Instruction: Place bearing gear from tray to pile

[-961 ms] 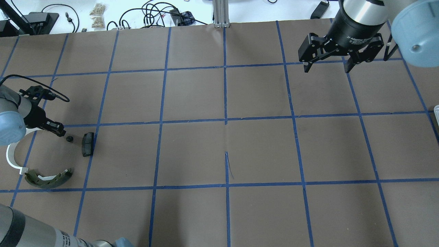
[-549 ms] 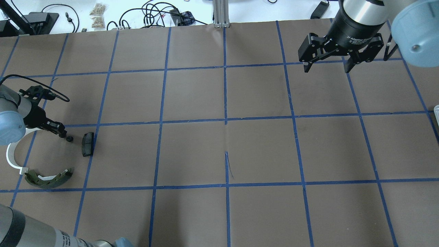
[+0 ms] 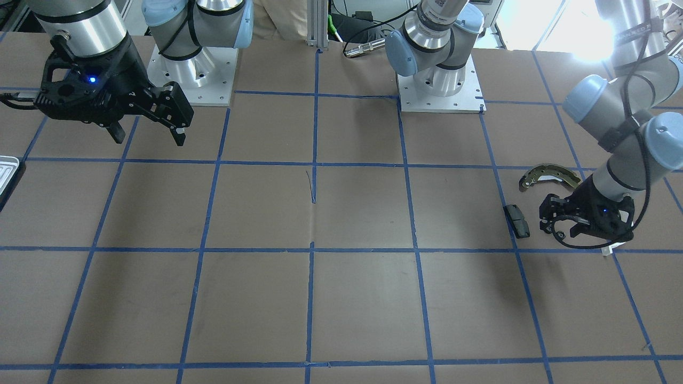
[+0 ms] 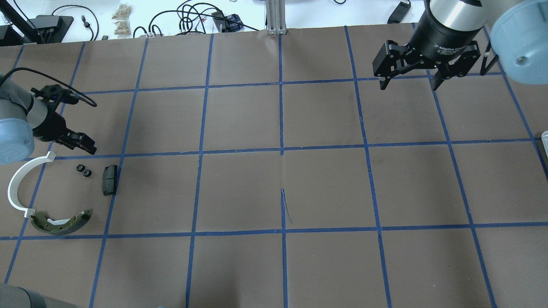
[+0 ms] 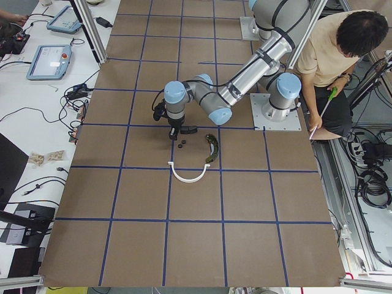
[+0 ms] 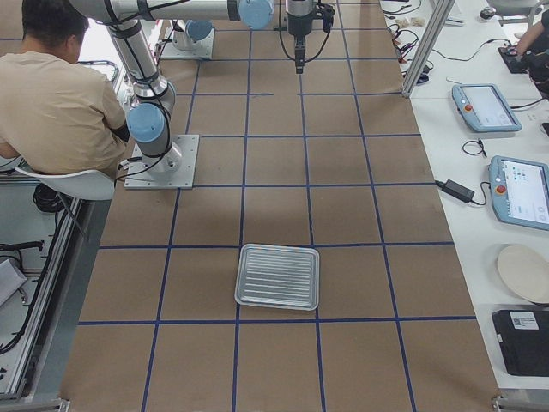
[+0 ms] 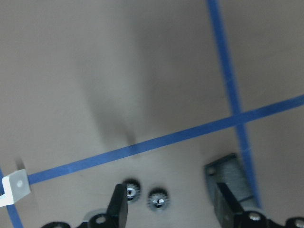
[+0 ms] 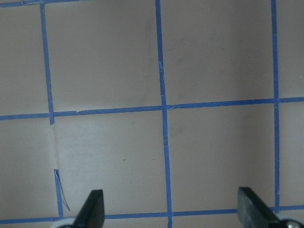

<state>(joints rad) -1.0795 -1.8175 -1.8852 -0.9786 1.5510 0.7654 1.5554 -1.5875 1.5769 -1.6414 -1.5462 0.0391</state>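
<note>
Two small black bearing gears (image 4: 79, 168) (image 4: 87, 173) lie side by side on the table in the pile, next to the black pad (image 4: 109, 179), the white plastic arc (image 4: 19, 184) and the bronze-grey brake shoe (image 4: 60, 222). My left gripper (image 4: 81, 145) is open and empty, just beyond the gears and above them. In the left wrist view both gears (image 7: 130, 190) (image 7: 157, 198) sit between its spread fingers (image 7: 118, 204). My right gripper (image 4: 409, 83) is open and empty, high over the far right of the table. The tray (image 6: 277, 276) stands empty; only its corner (image 4: 544, 137) shows at the overhead view's right edge.
Brown table paper with a blue tape grid. Cables and boxes lie beyond the far edge (image 4: 197, 19). A seated person (image 6: 60, 94) is by the robot's bases. Tablets (image 6: 523, 189) lie on the side bench.
My left gripper has drawn back from the pile toward the far side and lifted. A second gear now shows beside the first. The right arm has barely moved.
</note>
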